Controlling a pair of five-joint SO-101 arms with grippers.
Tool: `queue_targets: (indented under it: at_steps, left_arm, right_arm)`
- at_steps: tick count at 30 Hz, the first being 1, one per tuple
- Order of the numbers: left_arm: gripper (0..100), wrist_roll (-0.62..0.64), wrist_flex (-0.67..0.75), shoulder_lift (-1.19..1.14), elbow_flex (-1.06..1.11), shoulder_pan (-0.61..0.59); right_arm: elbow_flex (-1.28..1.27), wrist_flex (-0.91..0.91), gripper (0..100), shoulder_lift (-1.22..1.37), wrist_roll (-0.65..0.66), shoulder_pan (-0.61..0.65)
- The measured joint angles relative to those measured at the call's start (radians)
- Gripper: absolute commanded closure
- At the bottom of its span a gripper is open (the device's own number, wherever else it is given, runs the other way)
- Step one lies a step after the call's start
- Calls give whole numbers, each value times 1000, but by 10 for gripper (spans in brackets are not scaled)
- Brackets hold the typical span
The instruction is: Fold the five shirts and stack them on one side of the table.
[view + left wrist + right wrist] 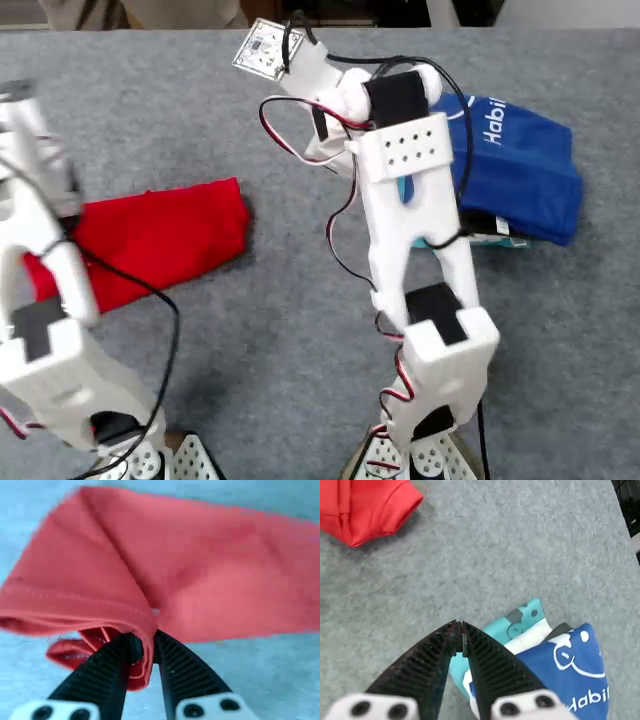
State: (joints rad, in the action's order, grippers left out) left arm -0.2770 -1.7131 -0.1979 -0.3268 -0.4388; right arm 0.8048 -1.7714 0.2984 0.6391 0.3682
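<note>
The left gripper [148, 647] is seen clamped on a bunched edge of the red shirt [200, 580], the cloth pinched between its 2 black ribbed fingers [105, 670]. The rest of the red shirt is spread as a long strip over the grey table [280, 330], on the left arm's side. The right gripper [459, 632] is held with its jaws pressed together on nothing, over bare table just beside a stack — a blue shirt [570, 680] is laid on top, with teal cloth [520, 622] and white and dark layers seen beneath it.
</note>
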Motion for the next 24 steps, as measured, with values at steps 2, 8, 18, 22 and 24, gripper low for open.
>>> queue_targets:
  at_steps: [2,8,18,22,24]
  left_arm:
    - [982,49,23,48,49,94]
    - [982,176,74,75,78,359]
    - [924,307,178,75,100,532]
    - [784,307,152,49,98,531]
    - [806,259,123,49,94,531]
  right_arm:
    - [-58,0,997,-54,0,0]
    - [-193,0,997,-175,0,-23]
    - [-330,26,996,-259,0,-103]
    - [-330,26,996,-259,0,-104]
    - [-334,43,996,-259,-3,-104]
